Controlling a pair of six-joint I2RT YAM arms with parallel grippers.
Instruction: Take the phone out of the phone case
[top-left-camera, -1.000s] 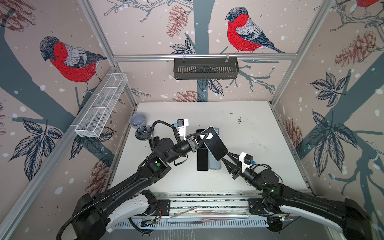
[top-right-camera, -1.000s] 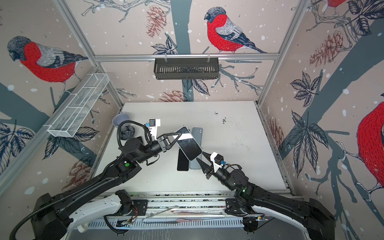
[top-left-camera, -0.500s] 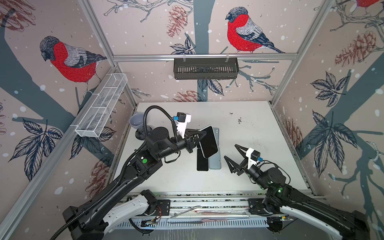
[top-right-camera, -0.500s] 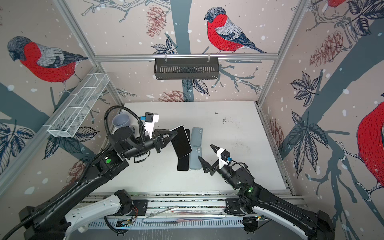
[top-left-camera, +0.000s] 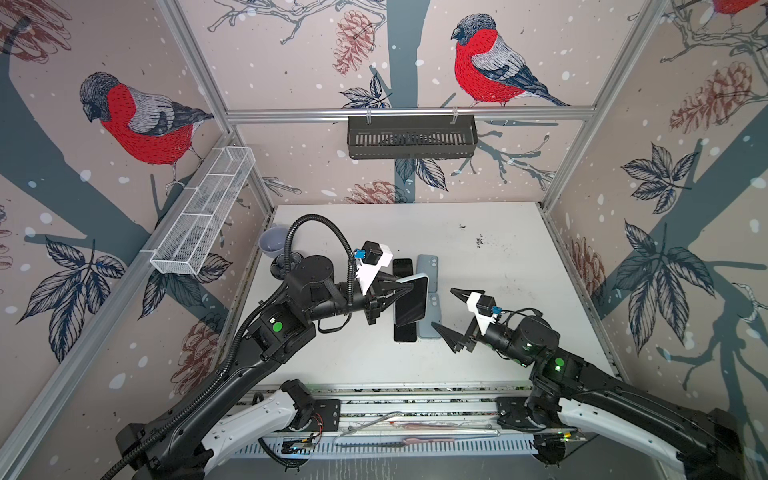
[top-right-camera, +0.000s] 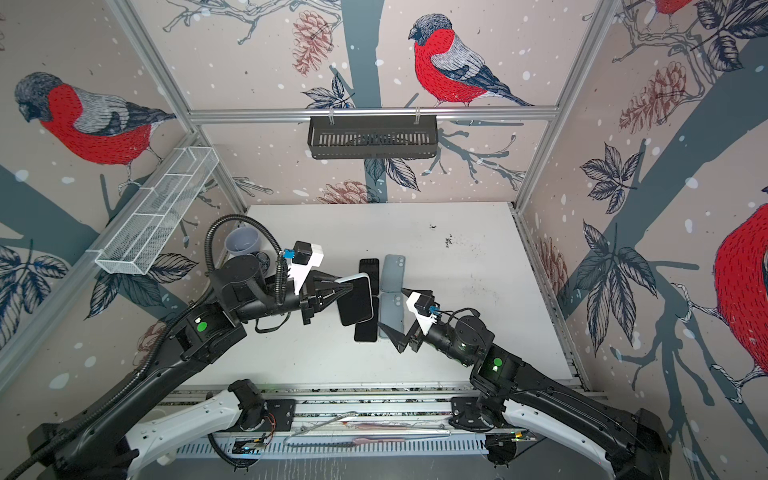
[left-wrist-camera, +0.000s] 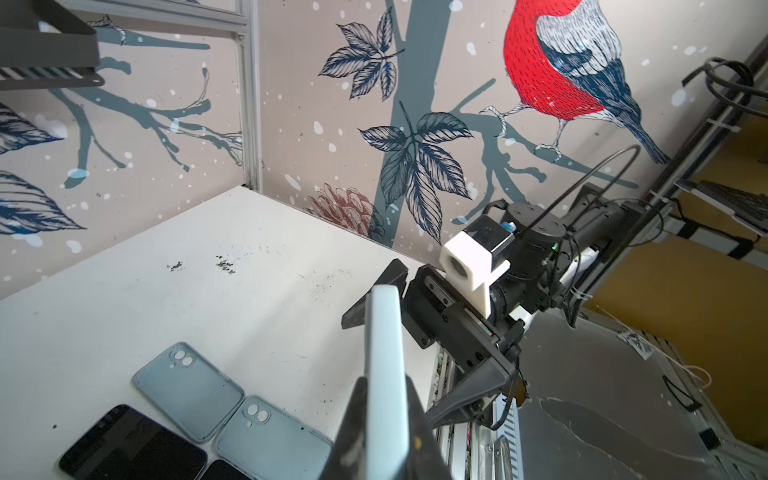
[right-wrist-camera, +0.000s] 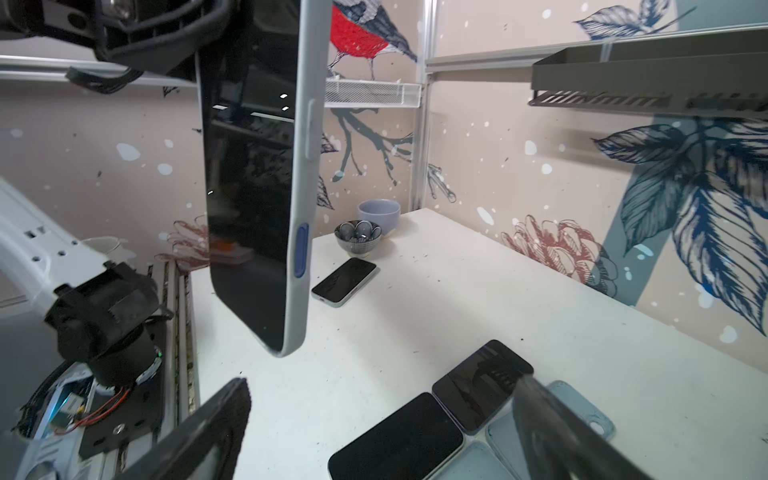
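The left pincer (top-left-camera: 402, 289) clamps the cased phone (top-left-camera: 411, 307) above the bench (top-left-camera: 503, 257); the right pincer (top-left-camera: 446, 311) stands wide apart, empty.

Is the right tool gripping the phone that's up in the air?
No, the right tool gapes open, clear of the cased phone that the left tool pinches.

Left arm (top-left-camera: 286, 328) – matte black links, round green dot (top-left-camera: 274, 326), ribbed black hose (top-left-camera: 322, 226) looping overhead, white shell (top-left-camera: 249, 419) at base, red wires (top-left-camera: 316, 420) beside it. Right arm (top-left-camera: 536, 345) – same black joints, glowing green light (top-left-camera: 559, 362), thin black cable (top-left-camera: 521, 310). White camera mounts (top-left-camera: 374, 272) on both wrists, blue plugs (top-left-camera: 358, 254). Right gripper (top-left-camera: 442, 306): black wedge fingers (top-left-camera: 462, 293), small screws (left-wrist-camera: 444, 319) in body.
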